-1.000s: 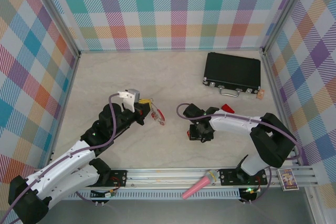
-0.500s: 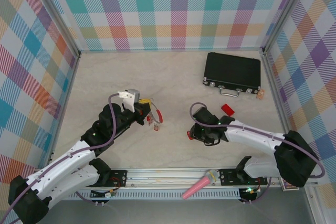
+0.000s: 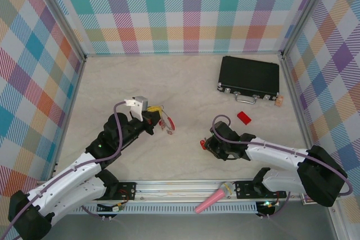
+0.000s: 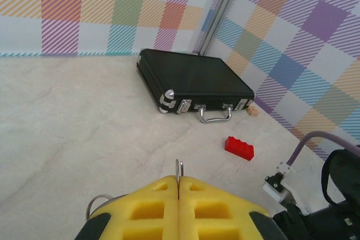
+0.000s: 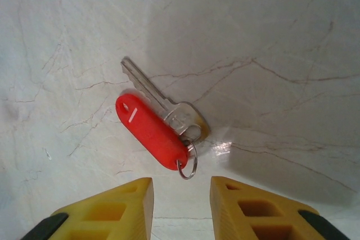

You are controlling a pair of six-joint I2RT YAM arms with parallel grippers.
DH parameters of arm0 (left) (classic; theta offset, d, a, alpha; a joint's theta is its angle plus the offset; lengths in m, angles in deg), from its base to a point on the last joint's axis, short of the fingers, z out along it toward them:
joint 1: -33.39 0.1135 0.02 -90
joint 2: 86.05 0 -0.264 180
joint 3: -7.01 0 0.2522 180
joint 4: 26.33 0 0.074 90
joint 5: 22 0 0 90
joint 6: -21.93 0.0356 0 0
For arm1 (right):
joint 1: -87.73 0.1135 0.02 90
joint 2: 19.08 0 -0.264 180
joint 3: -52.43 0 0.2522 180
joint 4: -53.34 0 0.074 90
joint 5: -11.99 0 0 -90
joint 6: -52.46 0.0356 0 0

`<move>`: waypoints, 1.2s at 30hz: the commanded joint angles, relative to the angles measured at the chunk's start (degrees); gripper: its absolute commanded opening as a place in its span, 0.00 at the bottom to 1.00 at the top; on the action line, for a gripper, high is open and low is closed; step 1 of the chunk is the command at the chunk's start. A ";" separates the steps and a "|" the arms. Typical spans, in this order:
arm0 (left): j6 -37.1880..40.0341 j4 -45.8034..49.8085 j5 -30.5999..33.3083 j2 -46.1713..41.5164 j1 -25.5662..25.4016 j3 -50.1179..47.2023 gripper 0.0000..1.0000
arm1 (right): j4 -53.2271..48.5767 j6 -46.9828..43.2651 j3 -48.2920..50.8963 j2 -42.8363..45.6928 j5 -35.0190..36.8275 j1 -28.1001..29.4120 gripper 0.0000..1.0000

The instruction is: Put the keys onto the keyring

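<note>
Marble tabletop [image 5: 270, 37] below: my right gripper [image 5: 181, 186] is spread, the key [image 5: 163, 105] just ahead of the gap; my left gripper [image 4: 179, 181] pinches the keyring [image 4: 178, 167].

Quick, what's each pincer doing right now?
Left pincer: closed on the keyring.
Right pincer: open, holding nothing, above a key.

No word, brand or number is legible anywhere. The red tag [image 5: 152, 131] lying against the key [image 5: 147, 86] bears one short white stroke, too plain to read as a character.
</note>
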State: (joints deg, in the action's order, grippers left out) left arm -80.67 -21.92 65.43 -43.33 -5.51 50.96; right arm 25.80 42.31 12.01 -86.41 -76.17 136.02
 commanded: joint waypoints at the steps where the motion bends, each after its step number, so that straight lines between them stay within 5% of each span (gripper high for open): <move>1: -0.83 -2.56 -1.54 -0.90 0.27 -0.40 0.00 | 2.30 4.75 0.88 0.66 0.05 0.61 0.32; 36: -1.31 -2.79 -2.67 -1.06 0.22 -0.75 0.00 | 10.82 8.97 5.91 -1.49 3.40 1.18 0.21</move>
State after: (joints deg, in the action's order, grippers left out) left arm -81.15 -21.94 63.94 -43.44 -5.51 50.90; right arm 37.03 50.33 16.93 -88.36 -74.92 136.90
